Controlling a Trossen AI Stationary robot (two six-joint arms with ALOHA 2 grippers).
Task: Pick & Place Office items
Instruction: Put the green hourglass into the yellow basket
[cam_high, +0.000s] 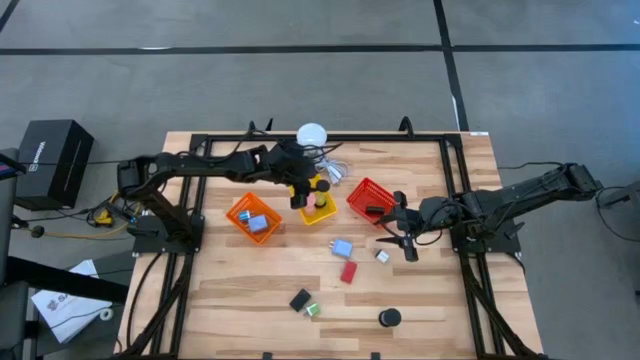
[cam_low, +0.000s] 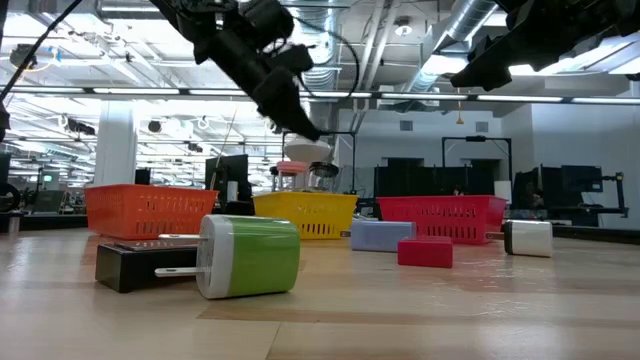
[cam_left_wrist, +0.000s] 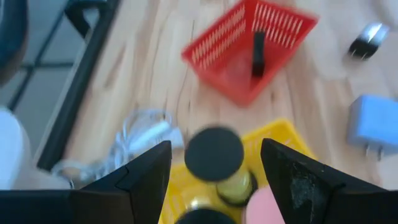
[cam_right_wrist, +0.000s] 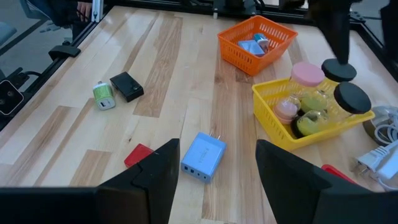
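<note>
My left gripper (cam_high: 298, 200) (cam_left_wrist: 215, 148) hangs open over the yellow basket (cam_high: 322, 212). A black-lidded jar (cam_left_wrist: 214, 154) stands between its fingers with a gap on each side. One more black lid (cam_right_wrist: 351, 96) and a pink lid (cam_right_wrist: 307, 73) are in that basket. My right gripper (cam_high: 405, 244) (cam_right_wrist: 217, 146) is open above the table, short of a light-blue block (cam_high: 342, 247) (cam_right_wrist: 203, 155) lying flat. Also flat on the wood are a red block (cam_high: 348, 271), a silver bit (cam_high: 382, 256), a black block (cam_high: 300, 299), a green-and-white bit (cam_high: 312, 310) (cam_low: 250, 257) and a black disc (cam_high: 389, 318).
An orange basket (cam_high: 253, 217) holds light-blue pieces; a red basket (cam_high: 370, 198) holds a black bar (cam_left_wrist: 257, 53). A white round-topped device (cam_high: 312, 133) with its grey cable (cam_left_wrist: 146, 134) sits at the far edge. A black frame (cam_high: 450, 200) borders the table.
</note>
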